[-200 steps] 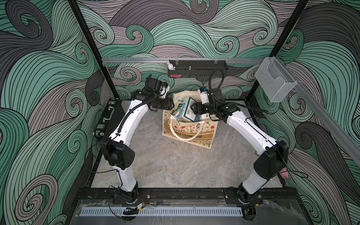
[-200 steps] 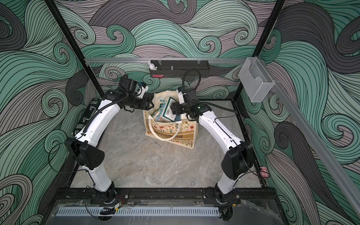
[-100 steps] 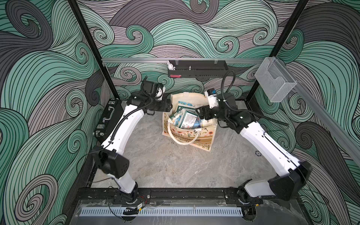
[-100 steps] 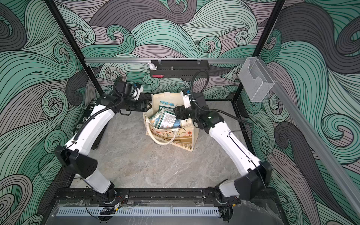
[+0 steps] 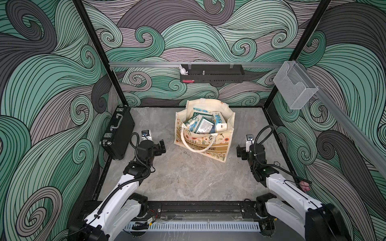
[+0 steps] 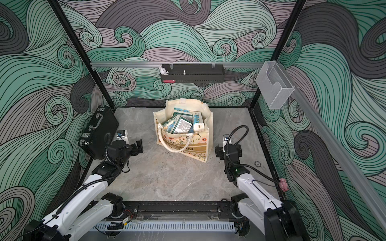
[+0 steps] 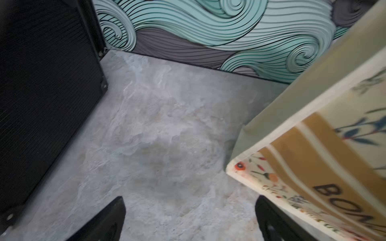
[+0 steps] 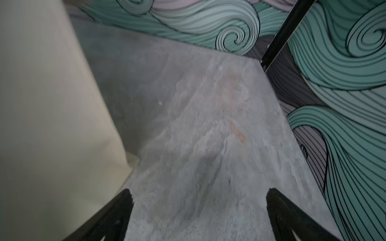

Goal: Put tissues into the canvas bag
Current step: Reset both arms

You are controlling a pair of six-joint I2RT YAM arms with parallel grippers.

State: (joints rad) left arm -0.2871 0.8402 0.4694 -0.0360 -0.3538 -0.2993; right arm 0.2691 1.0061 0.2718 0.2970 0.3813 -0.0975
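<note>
The canvas bag (image 5: 217,147) stands upright, tissues (image 5: 203,125) piled inside.

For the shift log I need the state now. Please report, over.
Left tool open, empty. Right tool open, empty. Tissues inside canvas bag. Black case aside, by left arm.

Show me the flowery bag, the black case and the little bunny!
canvas bag (image 5: 220,147), a top view, tan front band
black case (image 5: 123,137), a top view, flat side
bunny (image 5: 183,71), a top view, its body

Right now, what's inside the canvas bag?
The canvas bag holds a heap of tissues: dark green packs with white labels, blue-printed ones. Whatever lies beneath that top layer, and the bag's bottom, is covered.
</note>
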